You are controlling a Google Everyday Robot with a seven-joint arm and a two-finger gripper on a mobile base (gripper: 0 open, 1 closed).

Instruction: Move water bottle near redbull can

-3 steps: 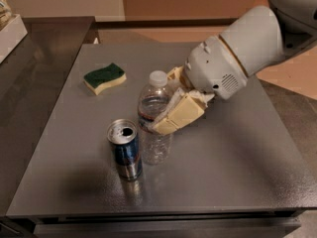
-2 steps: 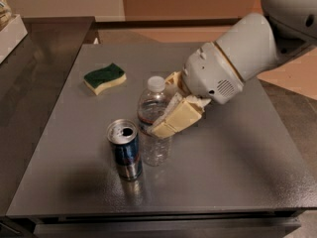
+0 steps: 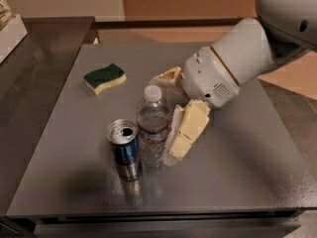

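Hand: the hand (image 3: 174,103) hangs low over the middle of the desk (image 3: 237,167), at the end of a thick white arm (image 3: 242,53) that reaches in from the far right.
Hand state: its two cream fingers (image 3: 187,129) stand apart, not pressed together; the near one lies along the right side of the water bottle (image 3: 151,130), touching it or very nearly, and the far one sits just behind and to the right of the cap. Whether the far one touches the plastic cannot be told.
Water bottle: upright on the desk, white cap on, dark label band about halfway up, clear ribbed body below.
Redbull can: the redbull can (image 3: 125,150) is upright, with a silver top and an open pull-tab hole, blue and silver sides.
Bottle and can: the can stands just left of the bottle and slightly nearer; the two are side by side, touching or almost so. The bottle is the taller.
Sponge: a yellow sponge with a green scouring face (image 3: 104,77) lies flat at the far left, well apart from both drinks.
Desk: grey, matte, with a dull reflection under the can.
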